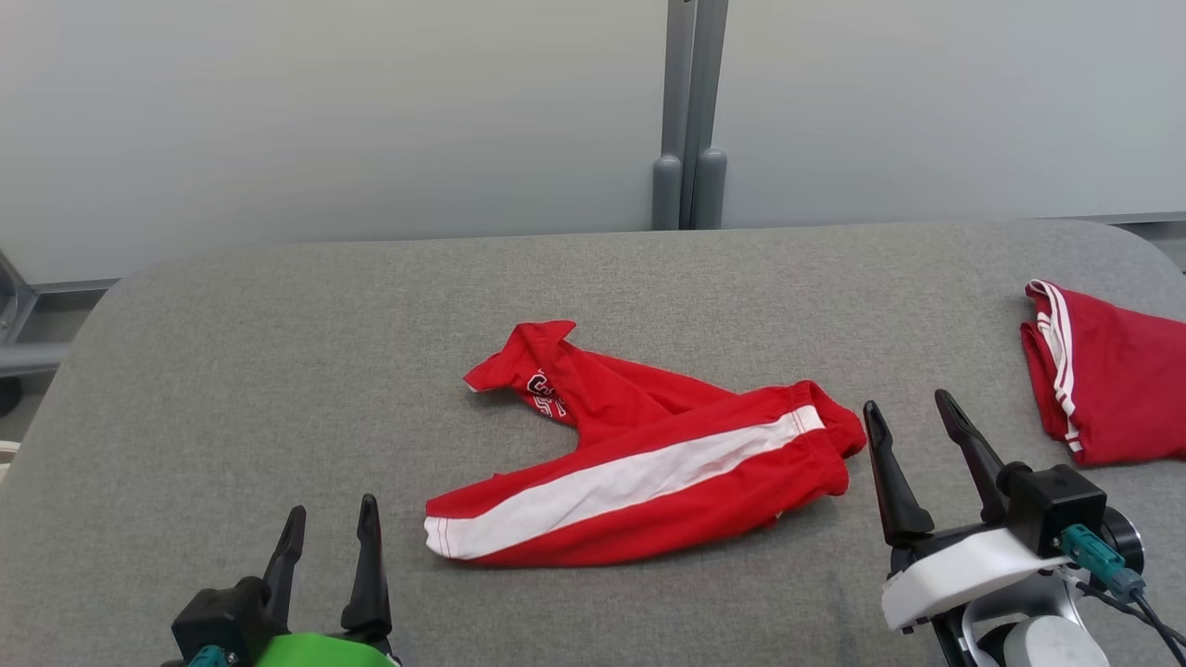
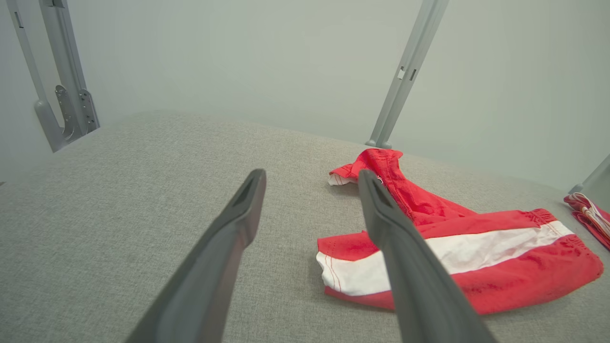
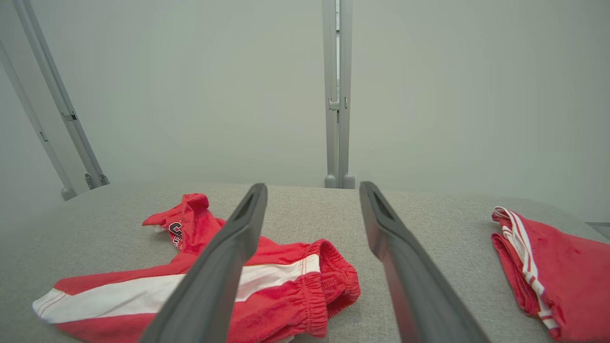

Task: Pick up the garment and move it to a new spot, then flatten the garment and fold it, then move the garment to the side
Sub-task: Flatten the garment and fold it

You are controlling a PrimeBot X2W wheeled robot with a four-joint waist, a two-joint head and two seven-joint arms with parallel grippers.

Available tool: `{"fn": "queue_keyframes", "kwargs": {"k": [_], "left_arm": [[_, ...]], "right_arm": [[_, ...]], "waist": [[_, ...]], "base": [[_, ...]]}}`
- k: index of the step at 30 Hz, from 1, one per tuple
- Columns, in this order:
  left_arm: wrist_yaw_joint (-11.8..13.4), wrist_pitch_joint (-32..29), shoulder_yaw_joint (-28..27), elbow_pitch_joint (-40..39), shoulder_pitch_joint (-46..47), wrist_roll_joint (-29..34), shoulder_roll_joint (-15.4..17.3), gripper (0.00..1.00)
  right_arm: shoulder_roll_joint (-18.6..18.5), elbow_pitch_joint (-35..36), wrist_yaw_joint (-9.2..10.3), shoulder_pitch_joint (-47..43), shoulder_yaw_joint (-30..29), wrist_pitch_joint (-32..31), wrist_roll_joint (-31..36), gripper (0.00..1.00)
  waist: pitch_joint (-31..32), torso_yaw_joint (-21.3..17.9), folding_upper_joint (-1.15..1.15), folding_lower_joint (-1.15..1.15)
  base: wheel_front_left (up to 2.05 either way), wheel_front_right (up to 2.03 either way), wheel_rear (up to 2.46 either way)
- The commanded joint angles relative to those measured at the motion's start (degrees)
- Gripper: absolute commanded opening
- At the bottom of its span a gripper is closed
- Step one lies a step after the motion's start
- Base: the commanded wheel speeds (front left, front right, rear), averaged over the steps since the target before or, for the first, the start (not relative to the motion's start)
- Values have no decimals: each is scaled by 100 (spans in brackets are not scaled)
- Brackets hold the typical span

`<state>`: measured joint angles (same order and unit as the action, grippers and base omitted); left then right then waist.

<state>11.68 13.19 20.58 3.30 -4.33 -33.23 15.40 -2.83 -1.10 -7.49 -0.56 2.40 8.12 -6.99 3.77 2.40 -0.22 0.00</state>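
The garment (image 1: pixel 649 463), red with a broad white stripe and a printed logo, lies crumpled in the middle of the grey padded table (image 1: pixel 232 371). One end is twisted up toward the back left. My left gripper (image 1: pixel 334 505) is open at the lower left, short of the garment's striped hem, and holds nothing. My right gripper (image 1: pixel 907 400) is open just right of the elastic waistband, not touching it. In the left wrist view the garment (image 2: pixel 476 247) lies right of my open left gripper (image 2: pixel 310 174). In the right wrist view the garment (image 3: pixel 295 290) lies left of and below my open right gripper (image 3: pixel 312 186).
A second red garment (image 1: pixel 1112 389) with white stripes lies folded at the table's right edge, also seen in the right wrist view (image 3: pixel 567 267). A pale wall with a grey post (image 1: pixel 687 111) stands behind the table. Bare grey surface spreads to the left and back.
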Motion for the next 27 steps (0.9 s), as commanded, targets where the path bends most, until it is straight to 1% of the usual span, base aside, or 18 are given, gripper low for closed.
{"fn": "queue_keyframes", "kwargs": {"k": [1, 5, 8, 12, 16, 27], "left_arm": [[31, -5, 11, -15, -72, -39, 41, 100], [-11, -105, 81, 65, -90, -92, 22, 100], [-75, -292, 185, 161, -82, -125, 28, 100], [-297, -757, 431, 441, 133, -237, 59, 100], [-522, -1118, 563, 811, 382, -389, 50, 100], [-948, -1690, 545, 1846, 1153, -830, -72, 100]], "right_arm": [[-8, -19, 0, -11, 4, -8, -40, 100], [-9, -70, 0, -21, 29, -5, -56, 100], [-8, -93, 0, -23, 46, -19, -45, 100], [-8, -131, 0, -4, 106, -82, 9, 100], [-10, -158, 0, 20, 178, -128, 27, 100], [-10, -165, 0, 97, 308, -220, 98, 100]], "waist": [[-1, 4, 22, 0], [-4, 15, 22, 0], [-15, 17, 22, 0], [-65, 5, 22, 0], [-135, -31, 22, 0], [-375, -206, 22, 0]], "base": [[0, 0, 0], [0, 0, 0], [0, 0, 0], [0, 0, 0], [0, 0, 0], [0, 0, 0]]}}
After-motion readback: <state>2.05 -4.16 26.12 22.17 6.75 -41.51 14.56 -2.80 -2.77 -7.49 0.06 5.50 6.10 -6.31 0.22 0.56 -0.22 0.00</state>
